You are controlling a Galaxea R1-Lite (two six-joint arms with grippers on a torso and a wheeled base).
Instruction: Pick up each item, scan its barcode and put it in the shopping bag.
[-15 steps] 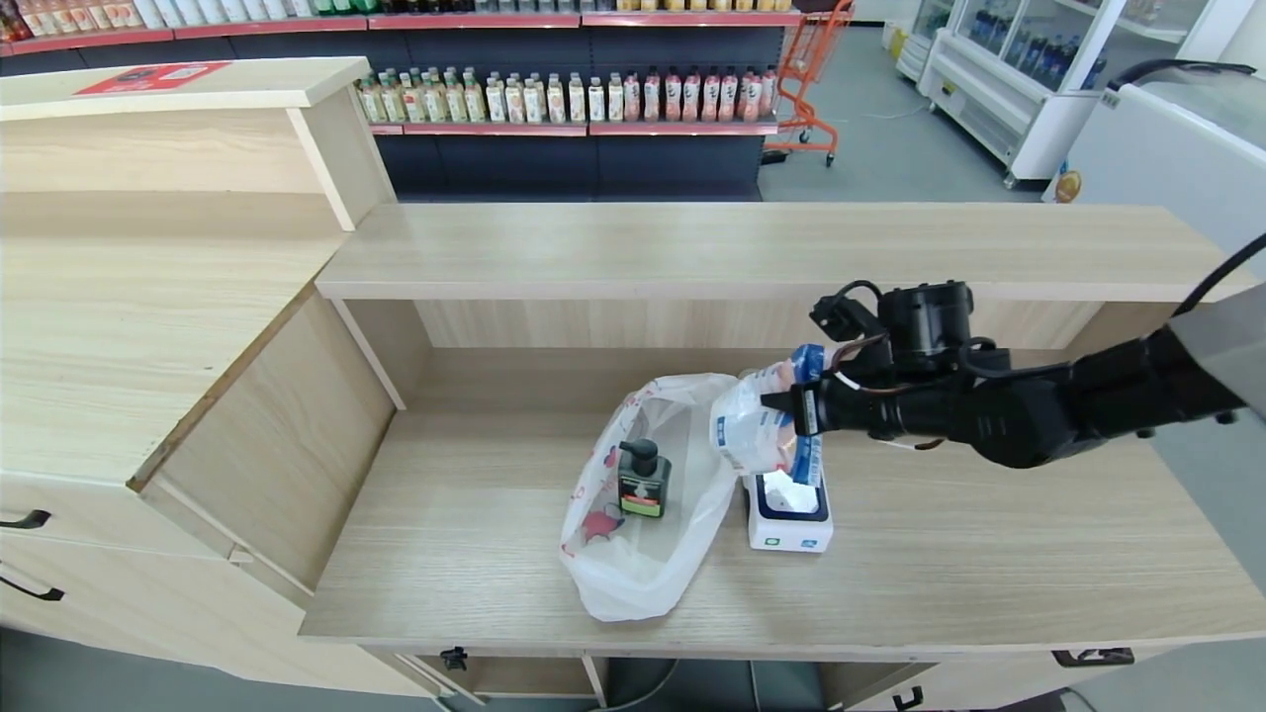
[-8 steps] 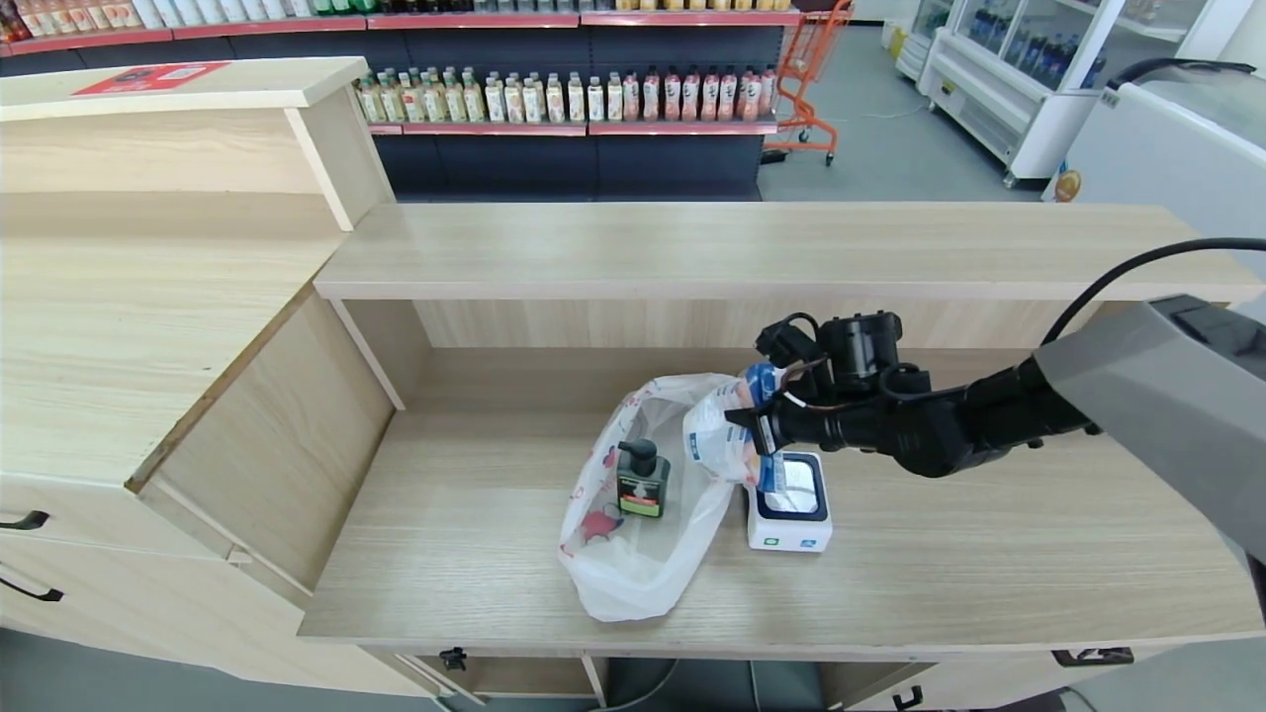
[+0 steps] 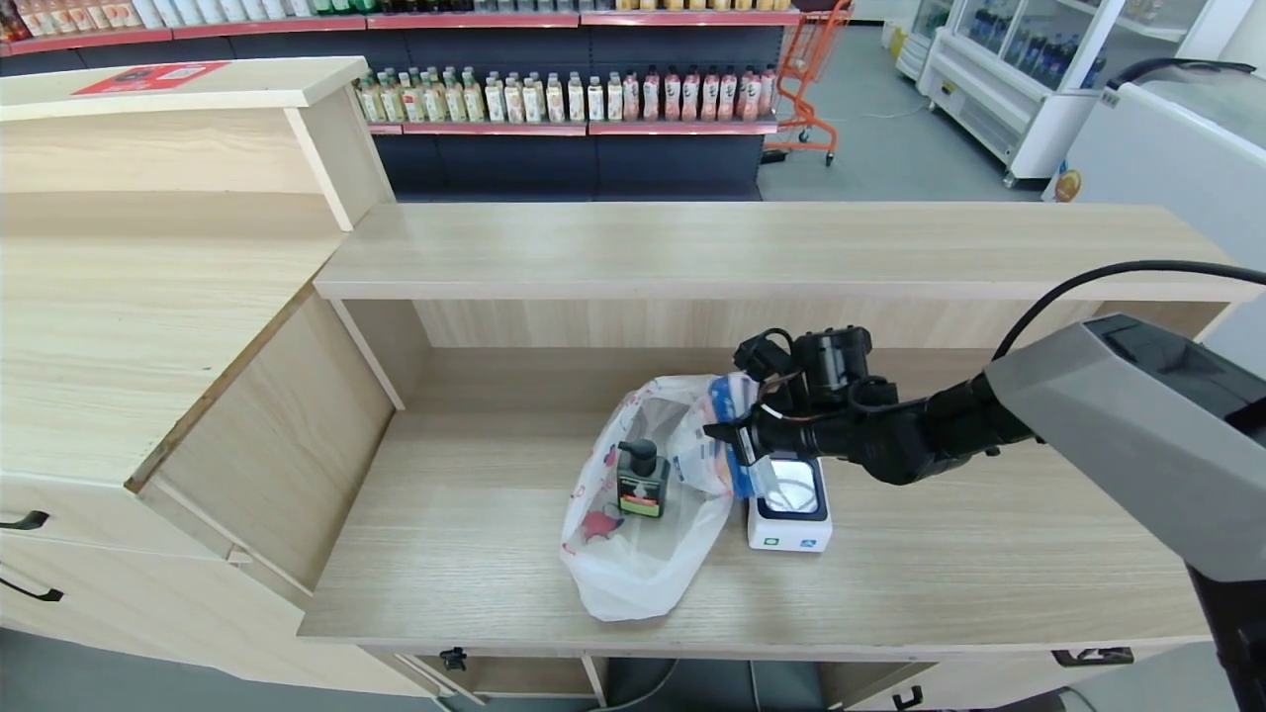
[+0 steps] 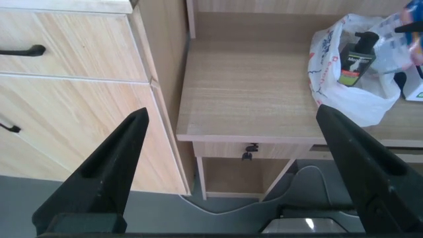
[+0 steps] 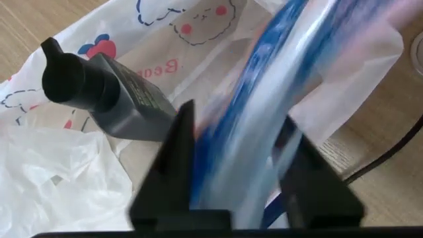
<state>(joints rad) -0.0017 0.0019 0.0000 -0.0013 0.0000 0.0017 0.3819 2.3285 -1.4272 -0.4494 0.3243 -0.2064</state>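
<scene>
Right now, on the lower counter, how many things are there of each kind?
Shopping bag: 1
Pump bottle, standing in the bag: 1
Blue-and-white packet, held by the right gripper: 1
Barcode scanner: 1
Total: 4

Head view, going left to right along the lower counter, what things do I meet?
First the pump bottle, then the packet, then the scanner.
</scene>
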